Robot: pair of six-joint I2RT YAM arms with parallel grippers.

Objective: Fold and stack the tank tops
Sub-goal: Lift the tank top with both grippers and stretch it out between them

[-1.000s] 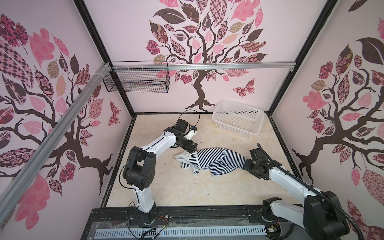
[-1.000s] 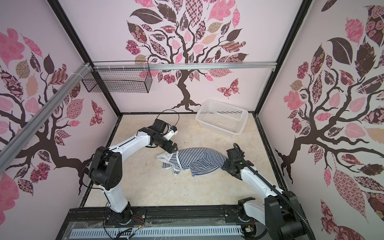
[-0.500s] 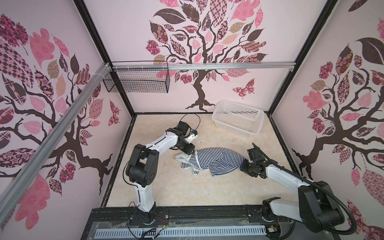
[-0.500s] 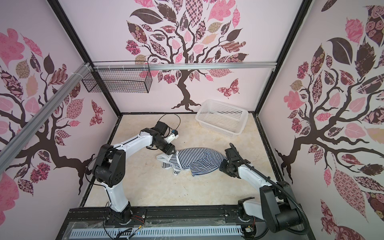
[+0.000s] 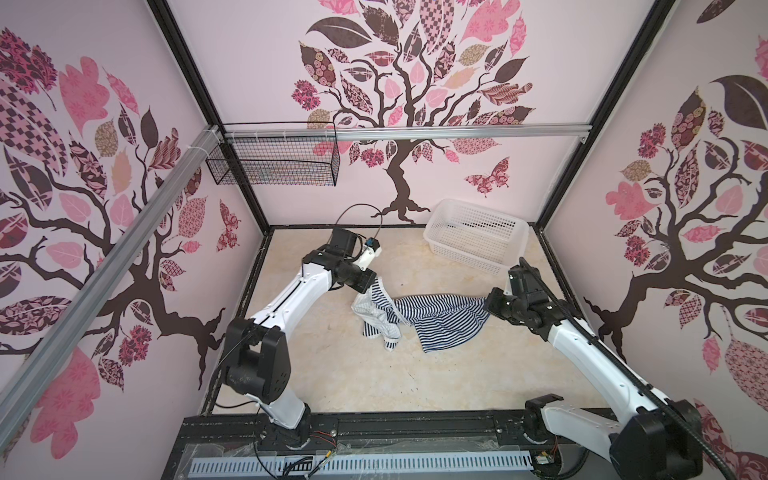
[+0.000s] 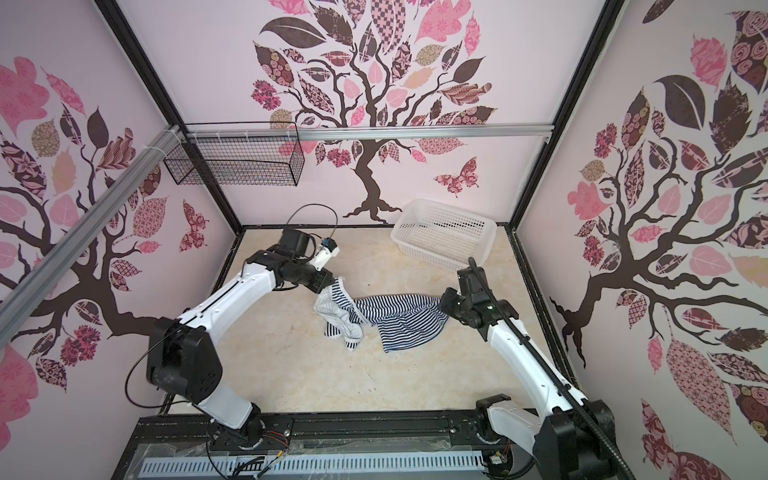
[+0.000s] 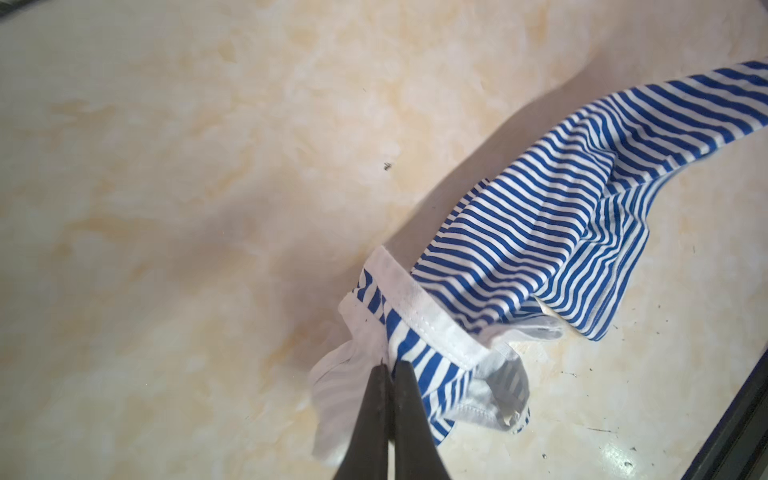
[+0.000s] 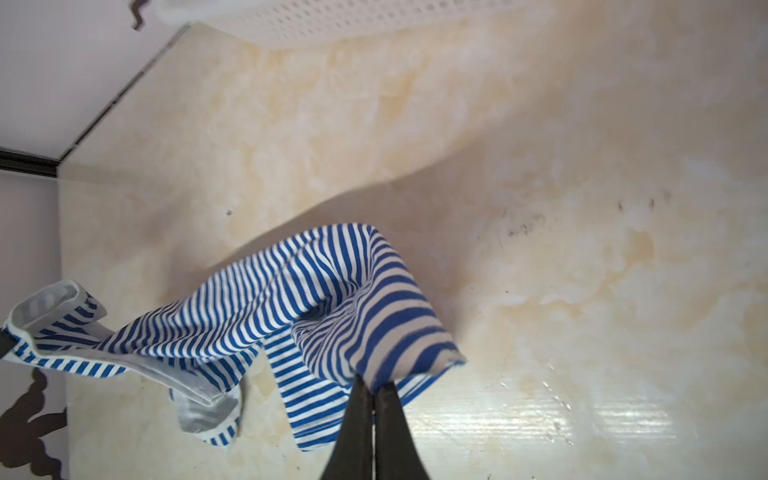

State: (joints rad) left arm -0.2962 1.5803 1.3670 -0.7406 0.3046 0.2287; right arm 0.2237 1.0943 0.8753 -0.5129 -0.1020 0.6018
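A navy-and-white striped tank top (image 5: 440, 320) (image 6: 399, 324) hangs slack between my two grippers over the middle of the table, its lower parts still lying on the surface. My left gripper (image 5: 374, 286) (image 6: 334, 286) (image 7: 388, 368) is shut on the white-edged strap end. The striped body (image 7: 540, 232) runs away from it. My right gripper (image 5: 486, 305) (image 6: 440, 305) (image 8: 374, 380) is shut on the opposite end of the top (image 8: 291, 299), pinching a bunched fold of striped fabric.
A white perforated plastic basket (image 5: 469, 249) (image 6: 440, 243) (image 8: 332, 20) stands at the back right of the beige marbled table. A black wire basket (image 5: 274, 166) hangs on the back left wall. Black frame rails border the table.
Both grippers have gone from open to shut on the two ends of the tank top. The ends have risen off the table and the cloth is still slack between them, its lower parts on the table.
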